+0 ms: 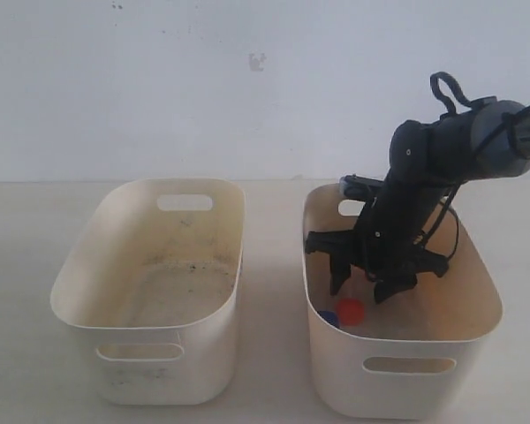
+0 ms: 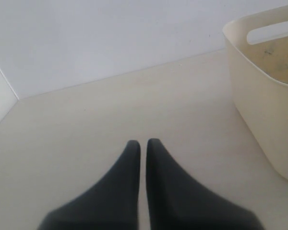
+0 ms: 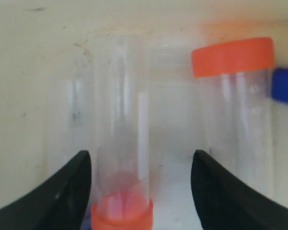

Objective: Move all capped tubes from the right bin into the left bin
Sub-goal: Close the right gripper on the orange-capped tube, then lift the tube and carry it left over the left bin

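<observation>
My right gripper [image 1: 364, 284] reaches down inside the right bin [image 1: 405, 360], jaws open. In the right wrist view the gripper [image 3: 140, 160] straddles a clear capped tube [image 3: 120, 120] with an orange-red cap [image 3: 122, 214]. The tube lies close to one finger [image 3: 72, 191], with a gap to the other. Beside it is a second tube [image 3: 240, 134] with an orange-red cap [image 3: 233, 56], and a dark blue cap [image 3: 285, 85] shows at the frame edge. An orange-red cap [image 1: 351, 311] and a blue cap [image 1: 329, 316] show in the bin. The left bin [image 1: 150, 283] holds no tubes. My left gripper [image 2: 143, 143] is shut over bare table.
Both cream bins stand side by side on a pale table [image 1: 274, 291] with a narrow gap between them. A white wall [image 1: 247, 88] rises behind. In the left wrist view the left bin's wall [image 2: 264, 96] stands to one side of the left gripper.
</observation>
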Available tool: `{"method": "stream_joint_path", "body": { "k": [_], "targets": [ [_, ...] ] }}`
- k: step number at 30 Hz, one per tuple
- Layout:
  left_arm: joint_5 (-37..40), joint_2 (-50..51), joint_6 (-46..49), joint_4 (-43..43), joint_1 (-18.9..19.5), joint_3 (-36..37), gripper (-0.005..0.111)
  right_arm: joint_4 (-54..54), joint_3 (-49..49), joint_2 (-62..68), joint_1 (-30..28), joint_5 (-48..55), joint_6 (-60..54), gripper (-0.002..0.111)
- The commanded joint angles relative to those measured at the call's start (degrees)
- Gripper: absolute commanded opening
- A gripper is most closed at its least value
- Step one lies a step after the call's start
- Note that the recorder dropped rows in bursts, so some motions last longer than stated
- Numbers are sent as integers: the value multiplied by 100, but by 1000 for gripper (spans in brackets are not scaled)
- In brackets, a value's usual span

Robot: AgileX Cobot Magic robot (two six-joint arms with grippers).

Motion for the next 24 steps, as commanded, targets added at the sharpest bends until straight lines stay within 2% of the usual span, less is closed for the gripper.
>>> {"method": "stream_joint_path", "body": {
  "k": [1,5,7,10,15,24],
  "targets": [
    [-22,-22,7,10,-13,15,4,-139,-19,77,-17,34,-38,59],
    [-22,-22,7,10,-13,15,4,-152,-19,157,-17,116,-38,58],
    [-22,-22,7,10,-13,15,4,-165,-19,195,-17,163,-38,52],
    [-22,-22,7,10,-13,15,4,-174,-19,209,-17,178,-38,36],
    [-22,-22,7,10,-13,15,4,-163,-19,209,-17,220,-38,0],
    [-22,-22,7,10,-13,15,4,-302,-19,-685,-17,349,12,0]
  ]
}}
